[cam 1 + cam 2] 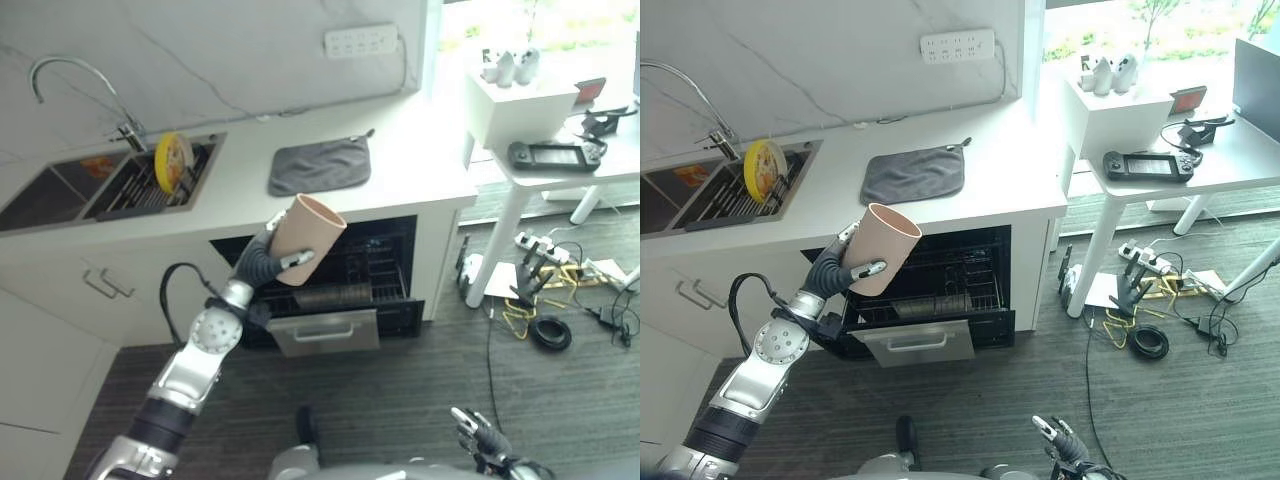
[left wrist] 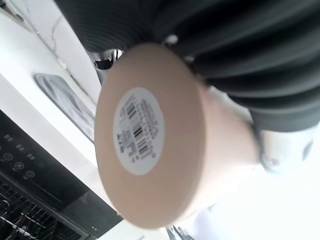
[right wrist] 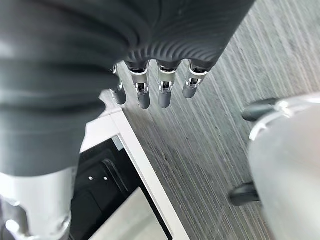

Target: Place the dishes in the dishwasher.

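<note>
Left hand (image 1: pixel 262 262) curled around a tan cup (image 1: pixel 305 238), held tilted in the air in front of the open dishwasher (image 1: pixel 345 280).

Dishwasher rack (image 1: pixel 940 290) pulled out, a few dark items in it; sink (image 1: pixel 120 180) holds a yellow plate (image 1: pixel 173 160) upright in its rack. Grey cloth (image 1: pixel 320 165) flat on counter (image 1: pixel 240 205). Right hand (image 3: pixel 160 85) low over open floor (image 1: pixel 400 370), fingers straight, holding nothing.

The left hand (image 1: pixel 262 262) is raised on an extended arm, fingers curled around a cup (image 1: pixel 305 238). The right hand (image 1: pixel 480 432) is hung low, fingers relaxed.
</note>
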You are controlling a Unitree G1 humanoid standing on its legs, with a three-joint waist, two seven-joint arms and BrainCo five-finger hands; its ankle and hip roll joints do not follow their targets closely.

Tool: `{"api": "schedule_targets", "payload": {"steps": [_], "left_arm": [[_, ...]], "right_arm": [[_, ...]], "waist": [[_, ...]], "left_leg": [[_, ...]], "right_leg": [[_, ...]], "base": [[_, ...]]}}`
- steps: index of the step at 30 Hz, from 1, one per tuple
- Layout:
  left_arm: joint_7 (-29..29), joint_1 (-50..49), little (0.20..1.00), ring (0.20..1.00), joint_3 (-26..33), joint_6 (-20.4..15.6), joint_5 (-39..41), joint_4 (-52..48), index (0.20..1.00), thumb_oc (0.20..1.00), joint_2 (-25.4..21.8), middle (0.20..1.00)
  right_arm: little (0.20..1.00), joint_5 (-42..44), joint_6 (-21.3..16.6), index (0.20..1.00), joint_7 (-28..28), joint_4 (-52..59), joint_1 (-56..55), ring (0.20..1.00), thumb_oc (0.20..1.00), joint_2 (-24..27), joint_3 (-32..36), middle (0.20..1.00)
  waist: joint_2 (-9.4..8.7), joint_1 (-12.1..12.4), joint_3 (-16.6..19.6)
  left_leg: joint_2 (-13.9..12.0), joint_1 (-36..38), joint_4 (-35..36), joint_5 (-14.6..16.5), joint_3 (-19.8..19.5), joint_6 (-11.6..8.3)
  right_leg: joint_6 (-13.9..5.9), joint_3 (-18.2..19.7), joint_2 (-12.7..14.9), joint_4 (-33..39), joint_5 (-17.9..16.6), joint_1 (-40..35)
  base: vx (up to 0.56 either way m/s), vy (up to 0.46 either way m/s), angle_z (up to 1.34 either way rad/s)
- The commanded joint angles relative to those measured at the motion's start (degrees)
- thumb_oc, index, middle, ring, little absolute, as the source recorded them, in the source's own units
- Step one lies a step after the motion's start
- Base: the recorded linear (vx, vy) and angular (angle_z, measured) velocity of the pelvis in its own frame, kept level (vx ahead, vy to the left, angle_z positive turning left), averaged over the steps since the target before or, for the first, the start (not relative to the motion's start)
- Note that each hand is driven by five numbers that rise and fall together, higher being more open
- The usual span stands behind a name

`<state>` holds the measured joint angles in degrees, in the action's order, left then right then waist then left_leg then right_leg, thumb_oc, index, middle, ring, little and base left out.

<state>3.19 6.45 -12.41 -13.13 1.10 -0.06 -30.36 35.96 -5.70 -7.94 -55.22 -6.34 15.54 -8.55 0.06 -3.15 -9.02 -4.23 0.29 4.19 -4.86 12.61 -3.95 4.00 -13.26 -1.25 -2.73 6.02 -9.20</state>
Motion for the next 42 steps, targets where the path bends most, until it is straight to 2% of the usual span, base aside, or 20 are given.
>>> {"api": "schedule_targets", "payload": {"steps": [1, 7, 14, 17, 19, 20, 21, 24, 25, 26, 27, 31, 34, 36, 38, 40, 41, 42], "left_arm": [[2.1, 2.1, 0.200, 0.200, 2.7, -3.5, 0.3, -3.4, 0.200, 0.200, -2.2, 0.200], [1.8, 2.2, 0.200, 0.200, 3.2, -3.5, 0.6, -3.0, 0.200, 0.200, -3.1, 0.200], [1.2, 2.6, 0.200, 0.200, 3.2, -2.9, 0.9, -3.6, 0.200, 0.200, -3.7, 0.200], [0.5, 3.3, 0.200, 0.200, 2.6, -2.7, 1.0, -3.8, 0.200, 0.200, -3.8, 0.200], [1.3, 3.7, 0.200, 0.200, 1.8, -2.7, 0.5, -3.6, 0.200, 0.200, -3.5, 0.200], [2.1, 4.1, 0.200, 0.200, 1.3, -3.1, 0.3, -2.8, 0.200, 0.200, -3.5, 0.200], [2.6, 4.2, 0.200, 0.200, 1.3, -3.0, 0.2, -2.6, 0.200, 0.200, -3.6, 0.200], [4.0, 3.8, 0.200, 0.200, 2.3, -3.0, 3.0, -2.5, 0.200, 0.200, -3.4, 0.200], [4.4, 3.3, 0.200, 0.200, 3.0, -3.0, 4.5, -2.4, 0.200, 0.200, -2.9, 0.200], [5.2, 2.7, 0.200, 0.200, 3.2, -3.0, 5.5, -2.4, 0.200, 0.200, -2.2, 0.200], [5.9, 1.7, 0.200, 0.200, 3.7, -3.3, 6.5, -2.7, 0.200, 0.200, -1.8, 0.200], [7.8, -2.9, 0.200, 0.200, 6.7, -5.6, 9.3, -2.5, 0.200, 0.200, 0.5, 0.200], [9.5, -4.3, 0.200, 0.200, 6.5, -7.5, 10.2, -1.9, 0.200, 0.200, 2.5, 0.200], [12.5, -3.3, 0.200, 0.200, 4.4, -8.5, 14.7, -1.2, 0.200, 0.200, 4.6, 0.200], [14.2, -2.4, 0.200, 0.200, 3.5, -9.1, 17.6, -0.7, 0.200, 0.200, 6.3, 0.200], [15.8, -1.9, 0.200, 0.200, 2.2, -9.7, 18.4, -0.5, 0.200, 0.200, 8.1, 0.200], [16.0, -1.4, 0.200, 0.200, 0.8, -9.9, 16.7, -0.7, 0.200, 0.200, 9.2, 0.200], [16.5, -1.2, 0.200, 0.200, 0.0, -10.0, 16.0, -0.8, 0.200, 0.200, 9.5, 0.200]], "right_arm": [[1.000, 0.0, -1.0, 1.000, 1.7, 2.6, 0.5, 1.000, 1.000, 0.5, -1.0, 1.000], [1.000, 1.0, -0.2, 1.000, 2.8, 2.7, 0.8, 1.000, 1.000, -0.9, -1.0, 1.000], [1.000, 1.6, -0.5, 1.000, 3.0, 3.5, 0.6, 1.000, 1.000, -1.5, -0.6, 1.000], [1.000, 1.8, -3.0, 1.000, 8.6, 4.3, 0.5, 1.000, 1.000, -1.3, 0.4, 1.000], [1.000, 5.0, -3.3, 1.000, 15.2, 8.0, 0.0, 1.000, 1.000, -1.8, 2.0, 1.000], [1.000, 6.2, -3.4, 1.000, 18.7, 10.0, -1.0, 1.000, 1.000, -2.2, 3.9, 1.000], [1.000, 7.0, -3.7, 1.000, 19.9, 10.4, -1.5, 1.000, 1.000, -2.4, 5.5, 1.000], [1.000, 9.0, -5.4, 1.000, 21.2, 9.9, -2.5, 1.000, 1.000, -2.3, 10.4, 1.000], [1.000, 12.7, -5.9, 1.000, 19.7, 10.0, -3.0, 1.000, 1.000, -1.9, 12.3, 1.000], [1.000, 11.5, -7.5, 1.000, 17.7, 11.9, -3.6, 1.000, 1.000, -1.5, 13.8, 1.000], [1.000, 8.9, -9.3, 1.000, 16.9, 14.4, -4.0, 1.000, 1.000, -1.2, 14.0, 1.000], [1.000, -1.4, -9.4, 1.000, 19.5, 38.9, -7.9, 1.000, 1.000, 0.9, 14.3, 1.000], [1.000, -6.1, -12.5, 1.000, 17.8, 50.4, -8.4, 1.000, 1.000, 4.1, 14.4, 1.000], [1.000, -13.0, -17.6, 1.000, 18.8, 58.3, -5.8, 1.000, 1.000, 7.0, 12.5, 1.000], [1.000, -17.3, -19.3, 1.000, 19.5, 63.8, -3.6, 1.000, 1.000, 8.8, 10.5, 1.000], [1.000, -15.4, -20.0, 1.000, 15.6, 68.4, -2.1, 1.000, 1.000, 9.6, 8.0, 1.000], [1.000, -12.6, -19.2, 1.000, 10.2, 70.8, -0.6, 1.000, 1.000, 9.9, 5.1, 1.000], [1.000, -10.8, -18.5, 1.000, 8.3, 71.6, 0.0, 1.000, 1.000, 9.9, 3.7, 1.000]], "waist": [[2.73, -0.1, 1.4], [2.67, 0.6, 1.8], [2.04, 1.2, 1.8], [2.03, 1.3, 1.4], [1.84, 0.3, 0.7], [2.03, -0.7, -0.1], [1.98, -1.2, -0.7], [1.43, -1.8, -1.3], [1.27, -1.9, -1.3], [0.99, -2.3, -1.0], [0.81, -2.4, -1.0], [-0.40, -3.1, 0.6], [-1.03, -4.2, 1.6], [-1.06, -4.6, 2.3], [-0.98, -4.7, 2.7], [-0.96, -4.8, 3.0], [-1.02, -4.5, 3.3], [-0.99, -4.5, 3.4]], "left_leg": [[-1.4, 2.6, -1.9, 0.6, -1.7, -0.15], [0.9, 5.3, -0.4, 2.6, -3.2, 1.15], [2.0, 6.3, 0.8, 4.2, -2.0, 3.12], [3.2, 6.1, 0.8, 4.8, -2.9, 4.47], [4.4, 6.2, 0.8, 5.2, -3.4, 6.23], [4.8, 6.4, 0.8, 5.5, -3.5, 7.01], [4.9, 6.6, 0.8, 5.8, -3.5, 7.13], [4.7, 7.5, 0.8, 6.2, -2.9, 6.08], [4.3, 7.8, 0.8, 5.9, -3.0, 5.90], [4.2, 8.1, 0.8, 5.7, -3.5, 5.92], [4.0, 8.4, 0.8, 5.4, -3.5, 5.86], [2.4, 8.7, 0.8, 4.9, -1.0, 4.86], [1.4, 9.4, 0.8, 4.8, 1.3, 3.87], [0.8, 9.6, 0.8, 4.6, 2.4, 3.27], [0.6, 9.7, 0.8, 4.6, 3.2, 2.88], [0.3, 9.7, 0.8, 4.6, 3.7, 2.39], [0.2, 9.9, 0.8, 4.8, 4.1, 2.04], [0.2, 9.9, 0.8, 4.9, 4.1, 1.94]], "right_leg": [[-8.04, 0.6, 6.0, 1.1, -2.2, 0.3], [-9.58, 0.9, 7.1, 1.9, -3.6, 0.9], [-11.59, -0.1, 8.9, 0.8, -4.6, 2.3], [-11.78, 0.9, 8.8, -3.9, -3.6, 3.6], [-12.78, 2.9, 8.5, -12.3, -5.7, 7.6], [-13.07, 4.0, 8.5, -19.6, -7.7, 11.6], [-12.91, 4.0, 8.9, -20.9, -8.9, 13.3], [-13.16, 2.4, 9.9, -13.6, -9.1, 13.1], [-13.33, 3.1, 9.5, -10.0, -9.0, 11.4], [-13.43, 4.5, 8.5, -8.0, -9.3, 10.3], [-13.16, 5.0, 7.9, -7.0, -9.3, 9.3], [-11.18, 3.4, 6.7, -1.4, -5.9, 4.8], [-10.84, 3.2, 6.2, 2.4, -6.4, 3.2], [-10.50, 3.5, 5.9, 4.4, -7.1, 2.4], [-10.49, 3.2, 6.1, 5.6, -7.6, 2.0], [-10.66, 2.7, 6.4, 6.9, -8.3, 1.7], [-10.84, 2.1, 6.8, 7.7, -8.7, 1.7], [-10.81, 2.4, 6.8, 7.7, -8.6, 1.7]], "base": [[0.11, 0.188, 0.08], [0.08, 0.141, 0.10], [-0.01, 0.117, -0.08], [-0.03, 0.139, -0.05], [-0.06, 0.127, -0.11], [-0.08, 0.093, -0.24], [-0.07, 0.048, -0.31], [0.02, -0.102, -0.09], [0.09, -0.243, -0.04], [0.10, -0.266, -0.08], [0.09, -0.224, -0.13], [0.04, -0.163, -0.27], [0.04, -0.085, -0.32], [0.03, -0.028, -0.13], [0.02, 0.003, -0.10], [0.00, 0.007, -0.09], [0.00, 0.010, -0.08], [0.00, 0.012, -0.06]]}}
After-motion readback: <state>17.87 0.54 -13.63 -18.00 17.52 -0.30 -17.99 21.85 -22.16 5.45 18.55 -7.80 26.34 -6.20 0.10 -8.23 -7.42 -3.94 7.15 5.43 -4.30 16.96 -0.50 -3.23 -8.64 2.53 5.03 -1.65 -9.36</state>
